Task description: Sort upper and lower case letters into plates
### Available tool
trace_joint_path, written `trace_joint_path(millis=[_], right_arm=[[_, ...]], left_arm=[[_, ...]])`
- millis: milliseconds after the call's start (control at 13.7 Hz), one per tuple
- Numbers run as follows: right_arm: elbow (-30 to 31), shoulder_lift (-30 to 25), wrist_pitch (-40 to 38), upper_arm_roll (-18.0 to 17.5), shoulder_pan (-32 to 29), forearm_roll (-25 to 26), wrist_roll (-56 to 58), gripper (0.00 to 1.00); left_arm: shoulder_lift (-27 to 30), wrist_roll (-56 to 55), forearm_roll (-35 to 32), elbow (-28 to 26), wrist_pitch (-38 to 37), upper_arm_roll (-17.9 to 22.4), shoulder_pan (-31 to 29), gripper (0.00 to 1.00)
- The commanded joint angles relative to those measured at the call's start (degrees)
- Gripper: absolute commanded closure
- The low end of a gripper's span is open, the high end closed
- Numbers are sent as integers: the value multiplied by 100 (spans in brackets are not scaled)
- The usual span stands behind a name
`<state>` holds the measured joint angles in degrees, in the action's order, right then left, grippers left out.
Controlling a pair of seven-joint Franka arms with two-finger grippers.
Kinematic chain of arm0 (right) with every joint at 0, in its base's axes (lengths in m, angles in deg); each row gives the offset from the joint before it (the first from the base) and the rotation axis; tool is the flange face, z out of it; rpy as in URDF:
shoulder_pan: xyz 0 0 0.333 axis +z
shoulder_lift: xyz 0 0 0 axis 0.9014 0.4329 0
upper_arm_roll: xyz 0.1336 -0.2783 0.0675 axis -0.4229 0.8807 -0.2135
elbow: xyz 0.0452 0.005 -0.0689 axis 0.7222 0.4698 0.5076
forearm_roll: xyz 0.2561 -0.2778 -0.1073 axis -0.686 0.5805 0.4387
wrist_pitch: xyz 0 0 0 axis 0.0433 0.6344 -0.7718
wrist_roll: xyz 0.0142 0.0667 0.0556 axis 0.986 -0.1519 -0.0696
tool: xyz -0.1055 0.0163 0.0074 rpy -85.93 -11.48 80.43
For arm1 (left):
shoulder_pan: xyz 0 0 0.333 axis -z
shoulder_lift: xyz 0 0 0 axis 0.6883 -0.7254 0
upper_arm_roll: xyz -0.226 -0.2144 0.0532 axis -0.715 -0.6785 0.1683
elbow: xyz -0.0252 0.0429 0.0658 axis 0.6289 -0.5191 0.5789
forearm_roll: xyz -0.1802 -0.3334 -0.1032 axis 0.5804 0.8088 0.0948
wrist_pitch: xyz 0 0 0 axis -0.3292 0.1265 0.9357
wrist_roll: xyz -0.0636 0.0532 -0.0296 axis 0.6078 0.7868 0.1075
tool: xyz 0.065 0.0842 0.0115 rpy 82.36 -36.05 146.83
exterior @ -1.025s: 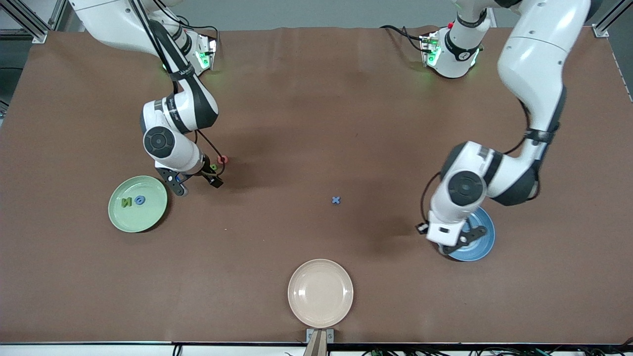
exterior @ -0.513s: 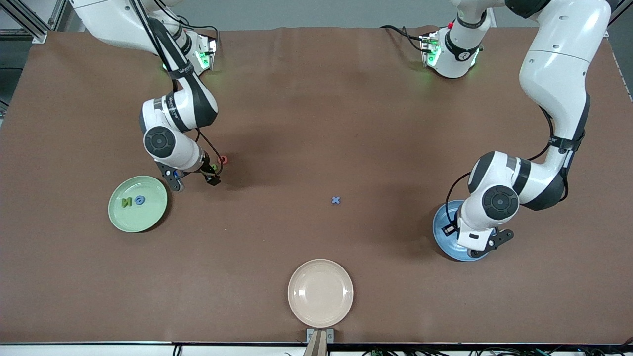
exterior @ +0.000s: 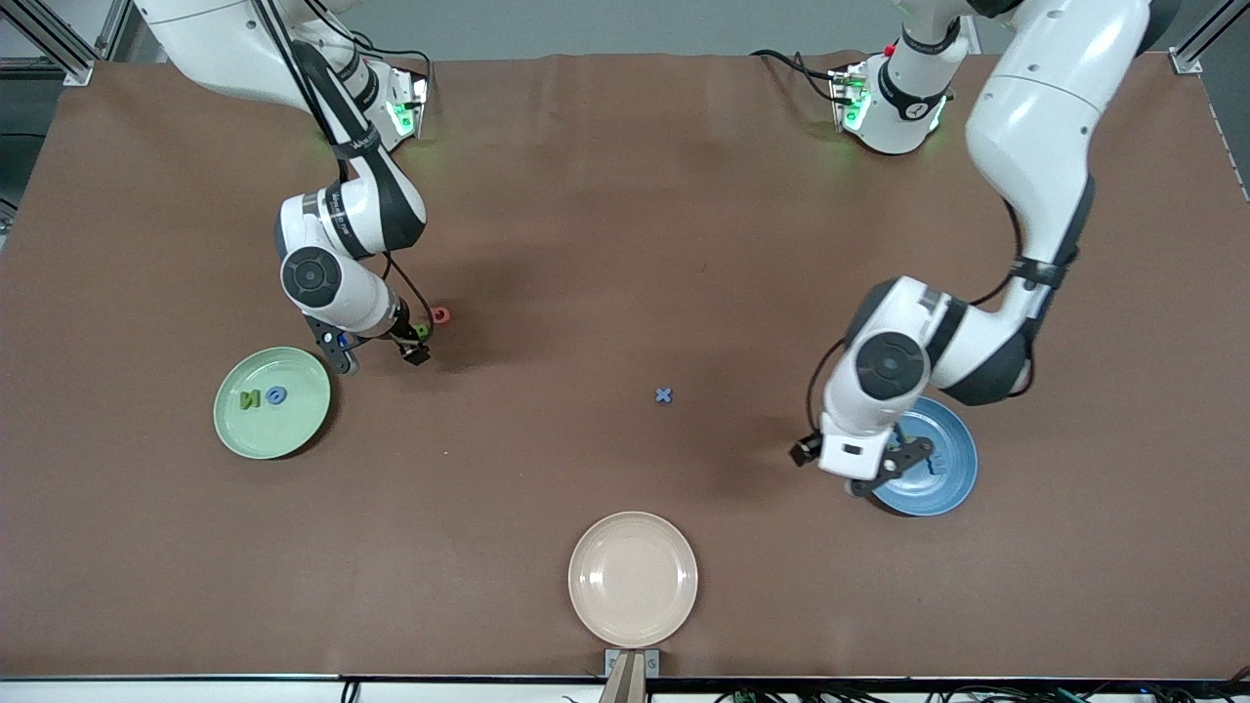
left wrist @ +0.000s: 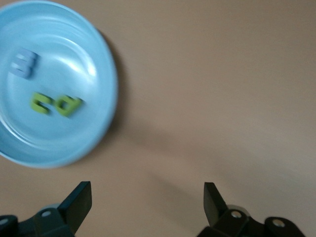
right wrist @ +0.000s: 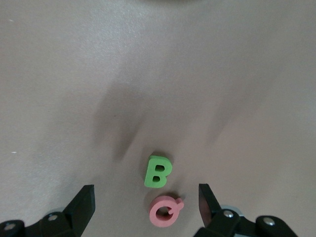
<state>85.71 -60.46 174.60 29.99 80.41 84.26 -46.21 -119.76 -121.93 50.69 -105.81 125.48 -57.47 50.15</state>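
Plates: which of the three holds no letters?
The cream plate, nearest the front camera. The pale green plate holds two letters; the blue plate holds three.

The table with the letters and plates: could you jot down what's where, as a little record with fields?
green plate: holds a green N and a blue O
blue plate: holds three letters
cream plate: no letters
loose letters: green B, pink Q, blue x
right gripper: open, over B and Q
left gripper: open, beside blue plate
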Motion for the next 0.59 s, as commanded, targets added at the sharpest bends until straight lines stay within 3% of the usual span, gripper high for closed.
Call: trace_joint_path(millis=[0, 220, 513], right_arm=[[179, 9, 292, -44, -68, -39, -96, 10], [363, 176, 792, -53, -33, -39, -96, 13], [398, 265, 926, -44, -24, -39, -96, 23]], left_arm=[[-62, -345, 59, 214, -64, 33, 467, 0], [-518, -1466, 130, 503, 216, 216, 1319, 0], [-713, -2689, 156, 531, 419, 235, 1759, 0]])
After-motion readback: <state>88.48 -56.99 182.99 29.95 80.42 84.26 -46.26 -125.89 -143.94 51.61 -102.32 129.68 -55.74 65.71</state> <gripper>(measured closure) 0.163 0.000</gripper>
